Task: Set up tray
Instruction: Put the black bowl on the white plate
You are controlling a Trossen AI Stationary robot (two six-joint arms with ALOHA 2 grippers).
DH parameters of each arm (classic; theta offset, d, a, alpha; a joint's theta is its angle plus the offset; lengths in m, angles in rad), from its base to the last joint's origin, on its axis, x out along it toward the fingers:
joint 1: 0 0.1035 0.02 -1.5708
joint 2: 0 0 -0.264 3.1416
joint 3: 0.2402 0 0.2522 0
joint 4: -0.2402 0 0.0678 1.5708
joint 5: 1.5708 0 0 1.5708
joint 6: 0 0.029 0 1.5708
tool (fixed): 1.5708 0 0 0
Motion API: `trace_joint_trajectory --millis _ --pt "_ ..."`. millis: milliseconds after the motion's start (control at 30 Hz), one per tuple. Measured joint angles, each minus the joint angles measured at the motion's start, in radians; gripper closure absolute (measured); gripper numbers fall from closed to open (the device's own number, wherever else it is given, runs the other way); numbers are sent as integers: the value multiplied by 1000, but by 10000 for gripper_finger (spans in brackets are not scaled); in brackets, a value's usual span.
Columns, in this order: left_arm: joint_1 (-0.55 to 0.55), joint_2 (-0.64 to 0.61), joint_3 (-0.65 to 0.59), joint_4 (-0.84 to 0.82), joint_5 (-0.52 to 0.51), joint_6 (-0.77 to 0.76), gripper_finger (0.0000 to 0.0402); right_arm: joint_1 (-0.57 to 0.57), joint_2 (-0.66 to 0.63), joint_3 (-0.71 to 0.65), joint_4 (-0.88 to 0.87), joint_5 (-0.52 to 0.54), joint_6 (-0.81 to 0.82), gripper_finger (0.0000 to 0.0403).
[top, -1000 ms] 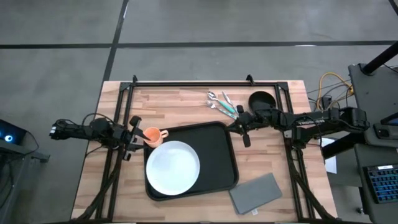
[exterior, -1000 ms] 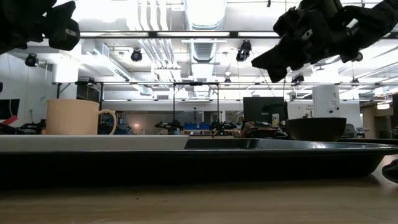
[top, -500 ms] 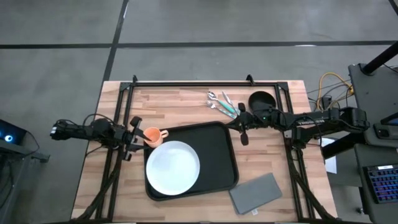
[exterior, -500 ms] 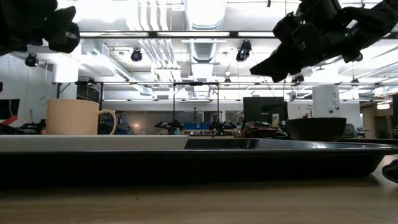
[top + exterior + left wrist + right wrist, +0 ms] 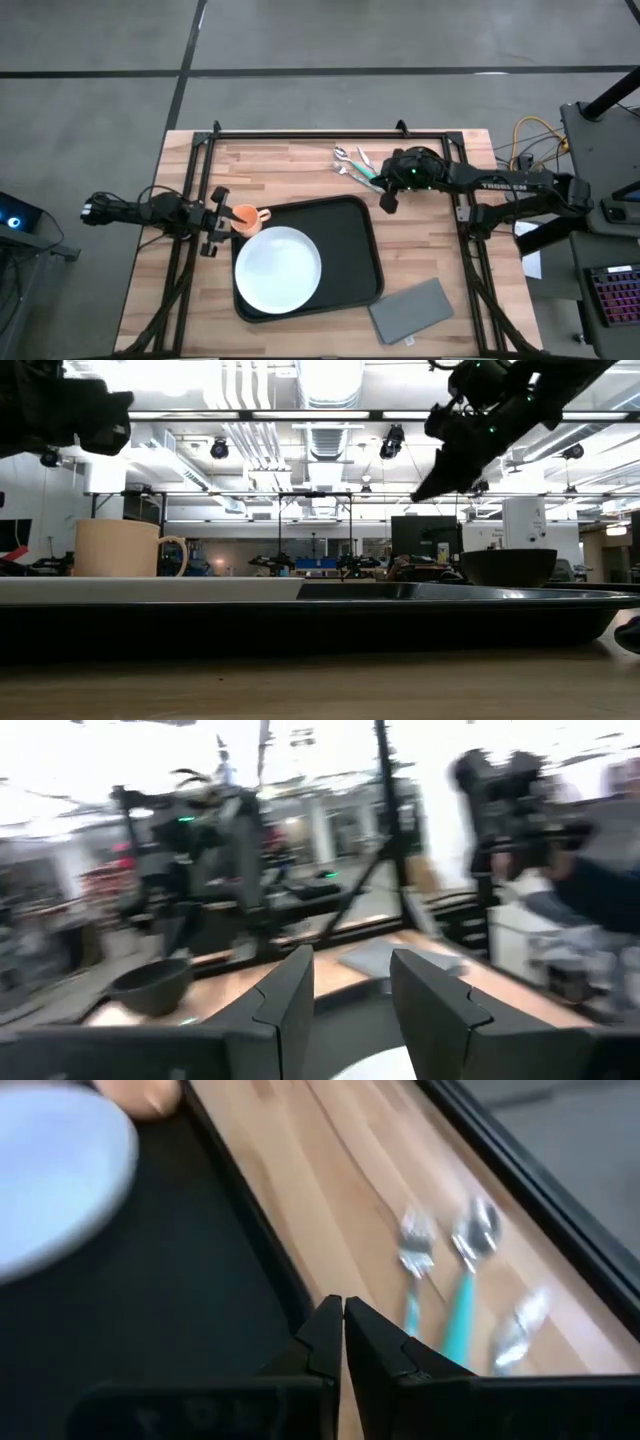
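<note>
Progress check, going view by view: from the high view the tray (image 5: 352,262) sits mid-table with the white plate (image 5: 278,269) already on its left half, so that bit looks done to me. The orange cup (image 5: 245,217) is right at the tray's upper-left corner, whether on the rim or just off it I can't tell, and the left gripper (image 5: 213,231) is just beside it with fingers spread and holding nothing. Still off the tray: the cutlery (image 5: 357,165) on the bare table above the tray's top-right corner, the black bowl (image 5: 424,160) mostly hidden under the right arm, and the grey napkin (image 5: 411,309) below the tray's lower-right corner. The right gripper (image 5: 389,199) hangs near the cutlery, by the tray's top-right corner. Low view: cup (image 5: 129,548) and bowl (image 5: 508,567) show above the tray rim (image 5: 300,600), both arms up off the table. Left wrist view: its fingers (image 5: 292,1000) stand apart, nothing between them, and the bowl (image 5: 150,987) and napkin (image 5: 388,955) show across the table. Right wrist view: fingers (image 5: 342,1340) pressed together and empty, fork (image 5: 413,1260) and spoon (image 5: 468,1270) right ahead, tray edge alongside. My guess is cutlery comes next, then bowl and napkin, so maybe a third done.
</note>
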Motion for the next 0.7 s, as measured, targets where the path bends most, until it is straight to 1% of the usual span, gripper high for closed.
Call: trace_joint_trajectory --millis 100,167,367,500,567,700 --pt "0 0 0 -11 -81 -5 285 -2 0 13 -56 66 -15 394" --pt "0 0 0 -15 -87 20 285 -5 0 15 -49 83 -43 394" --pt "0 0 0 -128 -85 45 285 -37 0 15 -48 82 -81 394" --pt "0 10 2 -133 -81 51 285 -72 0 17 -68 73 -87 394" --pt "0 10 2 -135 -80 78 285 -91 0 18 -83 70 -90 394" --pt "0 18 2 -136 -80 90 285 -127 0 18 -100 25 -113 394"
